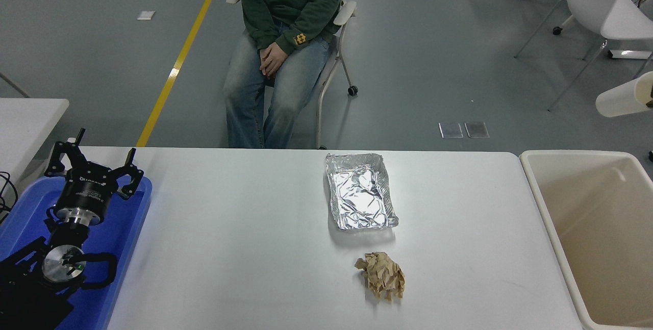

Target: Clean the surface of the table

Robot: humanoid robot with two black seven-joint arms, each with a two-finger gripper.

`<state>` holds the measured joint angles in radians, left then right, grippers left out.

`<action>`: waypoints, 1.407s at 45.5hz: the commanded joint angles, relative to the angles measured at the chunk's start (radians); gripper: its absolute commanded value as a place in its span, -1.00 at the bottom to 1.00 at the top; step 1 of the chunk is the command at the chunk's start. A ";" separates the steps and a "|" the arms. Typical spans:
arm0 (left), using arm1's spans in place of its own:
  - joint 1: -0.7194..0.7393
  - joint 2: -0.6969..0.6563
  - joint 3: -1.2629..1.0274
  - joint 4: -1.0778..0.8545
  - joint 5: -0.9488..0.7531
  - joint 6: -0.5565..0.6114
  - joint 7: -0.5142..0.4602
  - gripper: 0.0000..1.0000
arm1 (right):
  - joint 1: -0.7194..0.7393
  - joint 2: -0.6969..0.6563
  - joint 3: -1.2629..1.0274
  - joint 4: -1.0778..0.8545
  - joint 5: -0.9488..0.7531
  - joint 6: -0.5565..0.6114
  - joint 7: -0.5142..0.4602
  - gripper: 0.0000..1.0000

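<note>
While the left gripper (91,166) rests spread over the blue tray (133,228), crumpled paper (381,281) lies on the table surface (245,248).

Even overhead light, sharp focus; foil tray (361,198) glares; cup (623,98) perhaps blurred.

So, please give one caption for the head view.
Foil tray and crumpled paper on white table, bin alongside.
</note>
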<state>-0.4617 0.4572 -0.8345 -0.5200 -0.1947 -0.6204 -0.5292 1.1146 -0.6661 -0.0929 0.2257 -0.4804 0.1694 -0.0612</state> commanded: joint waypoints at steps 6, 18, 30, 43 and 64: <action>0.000 0.000 0.000 0.000 0.000 0.001 0.000 1.00 | -0.139 0.043 0.010 -0.017 0.031 -0.234 0.004 -1.00; 0.000 0.000 0.000 0.000 0.000 0.001 0.000 1.00 | -0.248 0.100 0.010 -0.055 0.060 -0.341 0.004 -1.00; 0.000 0.000 0.000 0.000 0.000 0.001 0.000 1.00 | -0.283 0.131 0.007 -0.085 0.060 -0.395 0.003 -1.00; 0.000 0.000 0.000 0.000 0.000 0.001 0.000 1.00 | -0.305 0.180 -0.004 -0.085 0.059 -0.415 -0.002 -1.00; 0.000 0.000 0.000 0.000 -0.002 0.001 0.000 1.00 | -0.305 0.240 0.007 -0.081 0.111 -0.467 -0.003 -1.00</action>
<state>-0.4617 0.4571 -0.8347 -0.5200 -0.1958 -0.6197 -0.5292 0.8129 -0.4534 -0.0868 0.1422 -0.4169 -0.2717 -0.0642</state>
